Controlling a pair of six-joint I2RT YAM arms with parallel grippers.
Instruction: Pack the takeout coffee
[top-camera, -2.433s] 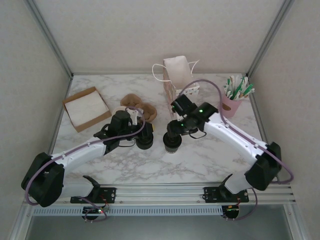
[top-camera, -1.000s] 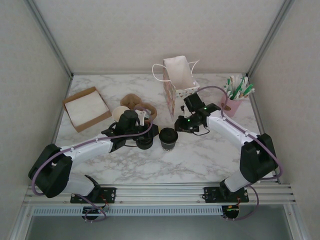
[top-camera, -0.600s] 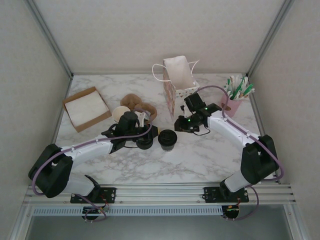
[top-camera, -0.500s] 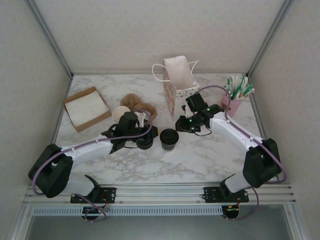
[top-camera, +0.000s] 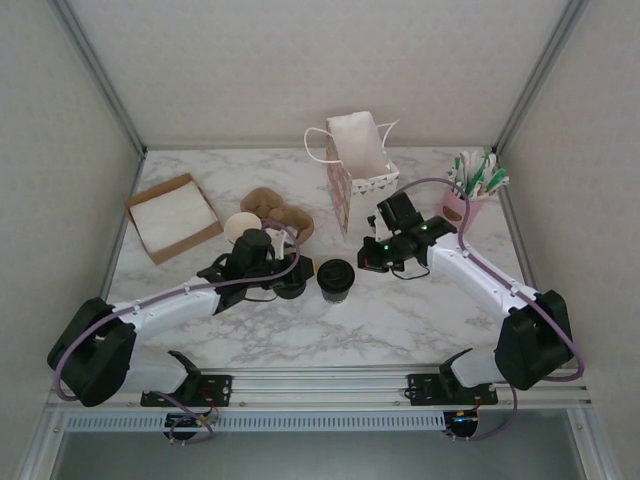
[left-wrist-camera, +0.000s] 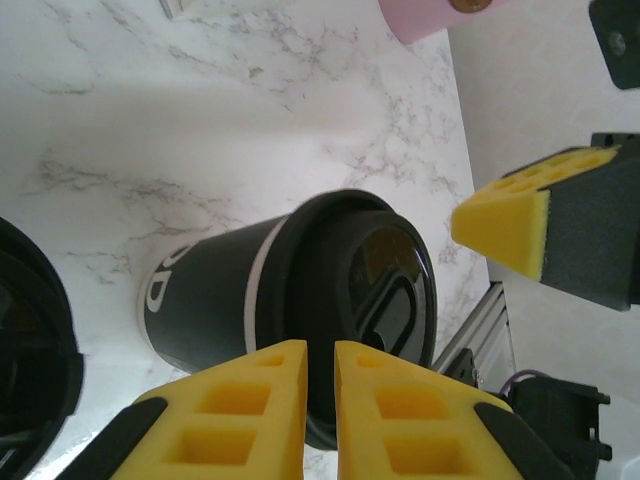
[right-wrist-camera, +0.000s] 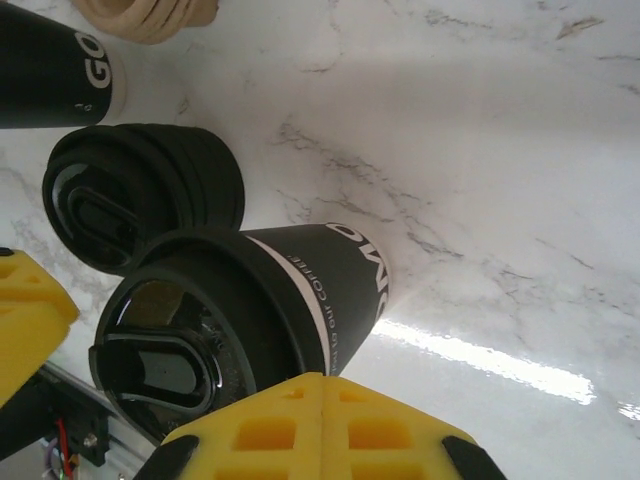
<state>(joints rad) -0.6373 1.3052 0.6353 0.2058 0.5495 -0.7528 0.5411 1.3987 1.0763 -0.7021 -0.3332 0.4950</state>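
Black-lidded black paper cup (top-camera: 336, 277) is shown capped, not yet bagged. Left gripper (left-wrist-camera: 320, 352) and right gripper (right-wrist-camera: 322, 386) are closed and empty. Reopening is required for a grasp.

The right gripper (top-camera: 364, 262), earlier down on the coffee cup (top-camera: 336, 279), now sits clear of it, nearer the paper bag (top-camera: 354, 145), jaws closed together.

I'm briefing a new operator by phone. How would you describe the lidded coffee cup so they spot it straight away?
On the marble table, look in front of the white paper bag, near the middle. The cup stands upright there beside a squat pile of loose lids. It alone is a black cup with a lid on it.
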